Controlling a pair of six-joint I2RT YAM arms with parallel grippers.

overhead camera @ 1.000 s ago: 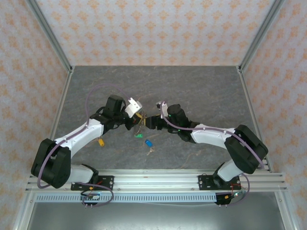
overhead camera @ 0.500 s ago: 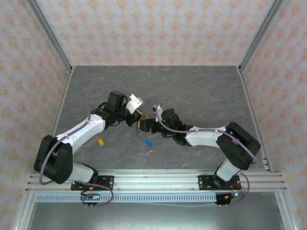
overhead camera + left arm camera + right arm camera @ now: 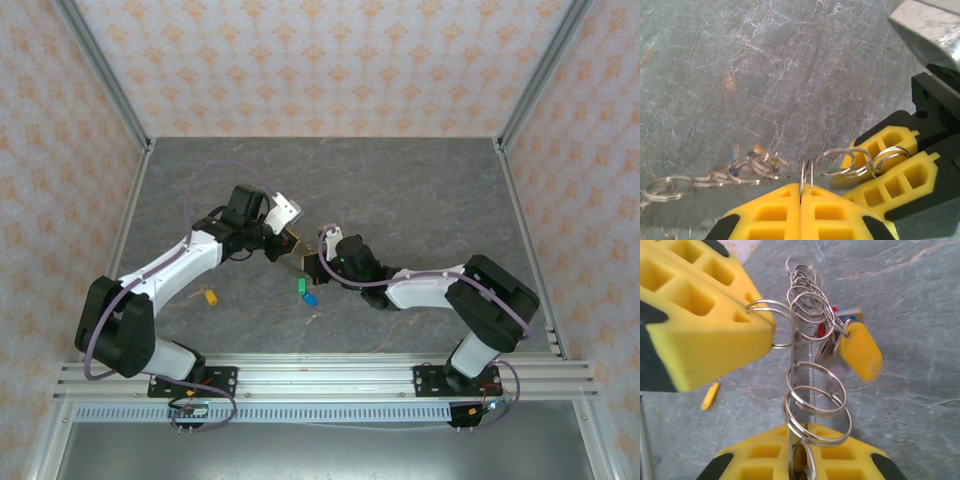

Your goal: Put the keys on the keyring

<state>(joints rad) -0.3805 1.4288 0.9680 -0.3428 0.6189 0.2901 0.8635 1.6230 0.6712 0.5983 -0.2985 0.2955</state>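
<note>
Keyring is held off the table between both arms, near the middle of the workspace. Left pincer has its yellow pads pressed together on the thin wire; right pincer looks clamped on the same ring from the other side, the two sets of pads nearly touching. At least one yellow-tagged key hangs on the ring, with red and blue bits behind it, too blurred to count. Two keys lie loose on the table: blue key just below the pincers, yellow key well off to the left. Judgement: task partly done. Risks from here: with both pincers on one thin wire, any opposing pull or twist could bend it or make it slip from the soft pads. To fetch a loose key one pincer must let go, and the ring could then swing in the single grip and shed the hung keys. The close pads could also collide.
</note>
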